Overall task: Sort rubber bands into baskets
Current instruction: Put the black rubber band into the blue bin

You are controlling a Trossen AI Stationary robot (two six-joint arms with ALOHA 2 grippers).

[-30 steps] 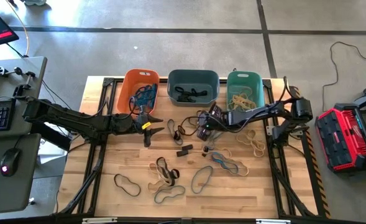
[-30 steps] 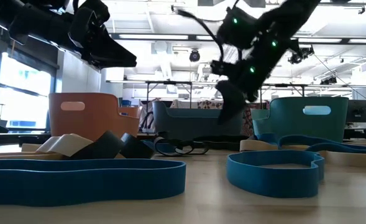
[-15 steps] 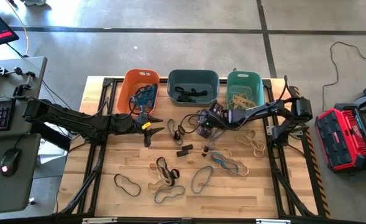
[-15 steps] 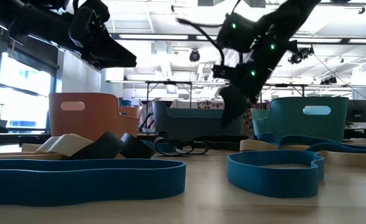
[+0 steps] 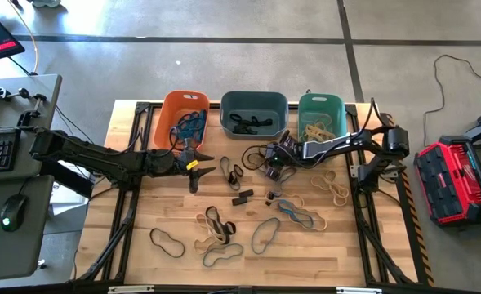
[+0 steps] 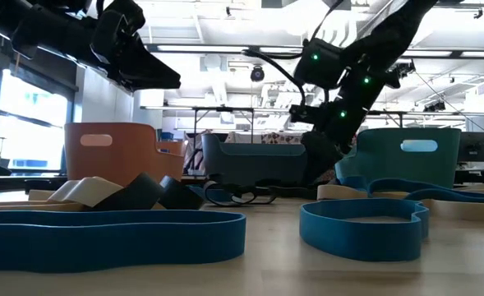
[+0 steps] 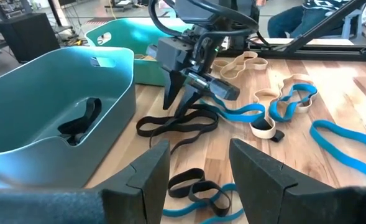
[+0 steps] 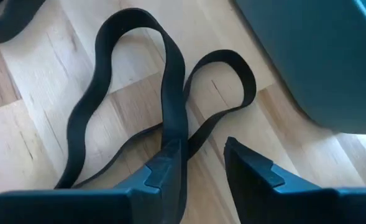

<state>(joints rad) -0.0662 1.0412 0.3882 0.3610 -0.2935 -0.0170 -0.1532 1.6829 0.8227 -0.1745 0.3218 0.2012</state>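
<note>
to grasp well, the right gripper (image 8: pixel 198 165) should come straight down so one strand of the black rubber band (image 8: pixel 170 106) sits between its fingers, then close fully before lifting toward the slate basket (image 5: pixel 254 112). on the near counter (image 5: pixel 175 212) more bands lie loose. mid-counter, the right gripper's fingers stand partly open, holding nothing, one touching the band's crossing. left of it, the left gripper (image 7: pixel 195 180) hangs open and empty. the baskets sit farthest.

baskets (image 5: pixel 254 113): table's (image 5: pixel 175 220) far edge | rubber bands (image 5: pixel 216 229): scattered in front
</note>
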